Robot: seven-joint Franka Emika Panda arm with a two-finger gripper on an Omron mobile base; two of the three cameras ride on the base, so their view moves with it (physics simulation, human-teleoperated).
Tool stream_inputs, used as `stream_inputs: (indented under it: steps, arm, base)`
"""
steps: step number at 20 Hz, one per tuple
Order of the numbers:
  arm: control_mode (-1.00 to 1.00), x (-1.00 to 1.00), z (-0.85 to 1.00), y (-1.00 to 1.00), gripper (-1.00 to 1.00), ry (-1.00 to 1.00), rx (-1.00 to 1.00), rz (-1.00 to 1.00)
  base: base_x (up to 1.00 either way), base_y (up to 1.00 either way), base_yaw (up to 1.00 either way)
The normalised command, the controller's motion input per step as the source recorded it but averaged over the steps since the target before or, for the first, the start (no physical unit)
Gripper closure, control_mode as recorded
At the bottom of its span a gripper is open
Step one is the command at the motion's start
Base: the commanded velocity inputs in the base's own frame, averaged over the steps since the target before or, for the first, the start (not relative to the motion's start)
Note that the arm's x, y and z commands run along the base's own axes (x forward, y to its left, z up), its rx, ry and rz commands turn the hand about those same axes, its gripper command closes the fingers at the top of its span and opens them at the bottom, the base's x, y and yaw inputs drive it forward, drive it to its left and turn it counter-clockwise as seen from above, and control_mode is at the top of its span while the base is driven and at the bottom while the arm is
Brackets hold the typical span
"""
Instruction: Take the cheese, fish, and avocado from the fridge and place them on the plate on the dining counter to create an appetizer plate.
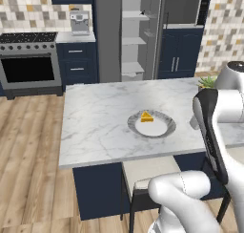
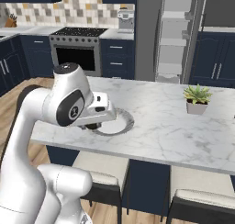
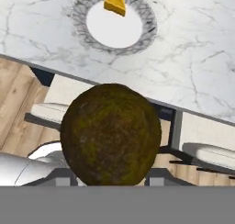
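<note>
Here the gripper point(image 3: 111, 175) clasps the avocado point(image 3: 111, 133); cheese point(image 3: 115, 2) lies on the plate point(image 3: 114, 25).

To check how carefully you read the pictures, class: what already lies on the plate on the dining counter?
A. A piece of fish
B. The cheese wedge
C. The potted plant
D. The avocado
B: the cheese wedge sits at the far rim of the plate, while the avocado is between the jaws, off the near edge of the dining counter, and the potted plant stands apart on the marble.
</note>
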Motion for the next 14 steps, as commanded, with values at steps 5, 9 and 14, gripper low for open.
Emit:
stream_inputs:
  steps: [5,9,14]
  arm:
    - [-1.0,0.98,-0.22,-0.1,1.0,0.08,0.0,0.0]
    - [-1.0,0.86,-0.39,-0.01,1.0,0.08,0.0,0.0]
    - [-1.0,0.6,-0.58,0.0,1.0,0.01,0.0,0.0]
  base:
    - [0.0,0.0,0.0]
    - [0.0,0.0,0.0]
    - [0.0,0.0,0.0]
